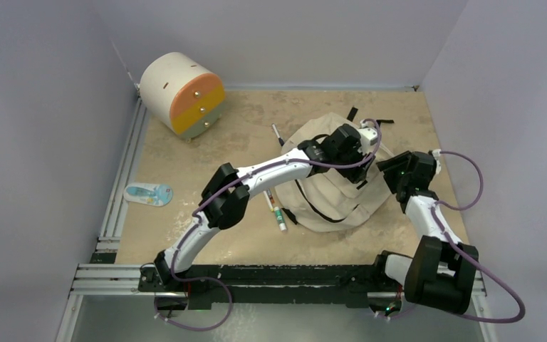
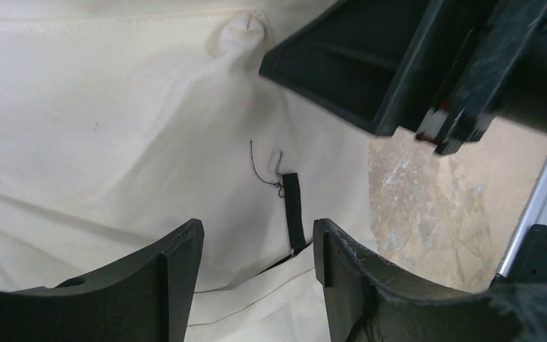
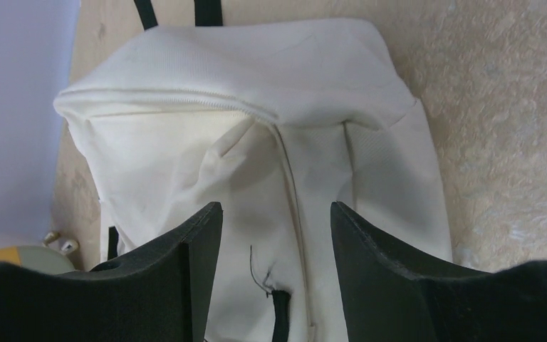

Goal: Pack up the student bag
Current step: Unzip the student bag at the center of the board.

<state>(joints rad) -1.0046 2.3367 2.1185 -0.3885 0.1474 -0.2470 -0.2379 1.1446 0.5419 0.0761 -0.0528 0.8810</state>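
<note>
Bag (image 1: 367, 203): lying on the table (image 1: 206, 160).
Left claw (image 2: 256, 246): hanging spread above it.
Right claw (image 3: 276, 228): hanging spread at its right.

The student bag (image 3: 256, 107) is matt woven cloth; the table (image 3: 513, 142) looks rough and mottled.

We look down from above and behind the arm bases, which sit at 6 o'clock, taking in the whole desk (image 1: 256, 114) up to the far wall at 12. Our left wrist camera peers past the left pincer (image 2: 256, 235), very close to the student bag (image 2: 100, 114). Our right wrist camera looks past the right pincer (image 3: 276, 214) from farther back, seeing only part of the bag. Both wrist views share the short black tab (image 2: 295, 214) and loose thread (image 2: 256, 160).
</note>
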